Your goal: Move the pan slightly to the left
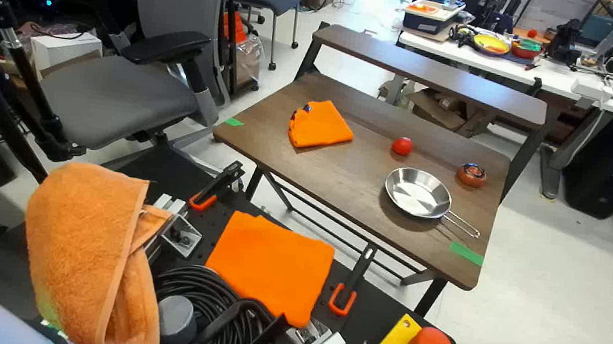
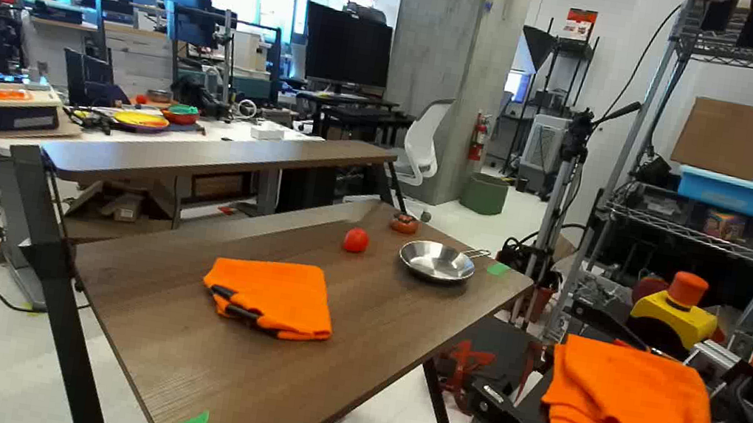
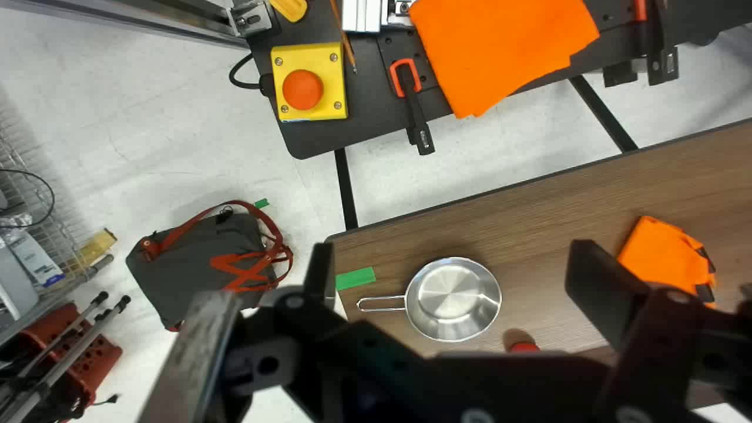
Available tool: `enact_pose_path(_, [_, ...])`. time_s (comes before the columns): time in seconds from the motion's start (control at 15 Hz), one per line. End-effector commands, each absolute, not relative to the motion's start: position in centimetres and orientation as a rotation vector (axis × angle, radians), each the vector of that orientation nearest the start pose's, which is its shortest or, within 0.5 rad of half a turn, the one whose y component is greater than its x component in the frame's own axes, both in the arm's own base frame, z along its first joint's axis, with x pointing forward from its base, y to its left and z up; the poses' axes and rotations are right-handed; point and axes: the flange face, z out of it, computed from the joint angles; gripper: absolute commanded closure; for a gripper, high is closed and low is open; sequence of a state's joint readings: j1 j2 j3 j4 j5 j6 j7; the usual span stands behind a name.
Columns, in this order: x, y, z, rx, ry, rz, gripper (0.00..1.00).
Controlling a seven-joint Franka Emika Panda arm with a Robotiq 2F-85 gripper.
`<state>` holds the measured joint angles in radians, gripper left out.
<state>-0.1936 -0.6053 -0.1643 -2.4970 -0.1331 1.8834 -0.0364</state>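
Note:
The pan is a small shiny silver pan with a thin wire handle. It rests upright on the brown table point(image 1: 336, 170) near one end, and shows in both exterior views as the pan point(image 1: 418, 193) and the pan point(image 2: 437, 262). In the wrist view, the pan point(image 3: 453, 298) appears between the fingers, with its handle pointing left. My gripper point(image 3: 451, 252) is wide open and empty, looking down from well above the pan and apart from it. The gripper is out of view in both exterior views.
A red ball point(image 1: 402, 146) and a reddish-orange round object point(image 1: 471, 174) sit near the pan. A folded orange cloth point(image 2: 274, 298) lies farther along the table. Green tape point(image 3: 355, 278) marks the corner near the handle. A raised shelf point(image 1: 436, 71) runs along one long side.

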Motion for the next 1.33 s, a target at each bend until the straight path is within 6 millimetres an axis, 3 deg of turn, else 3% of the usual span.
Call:
enact_pose_path(0.0, [33.9, -14.2, 48.6, -3.147, 0.396, 0.03, 0.0])
enact_pose_path(0.8, [33.9, -14.2, 48.6, -3.147, 0.396, 0.03, 0.0])
enact_pose_path(1.27, [37.5, -13.3, 47.6, -3.126, 0.424, 0.103, 0.0])
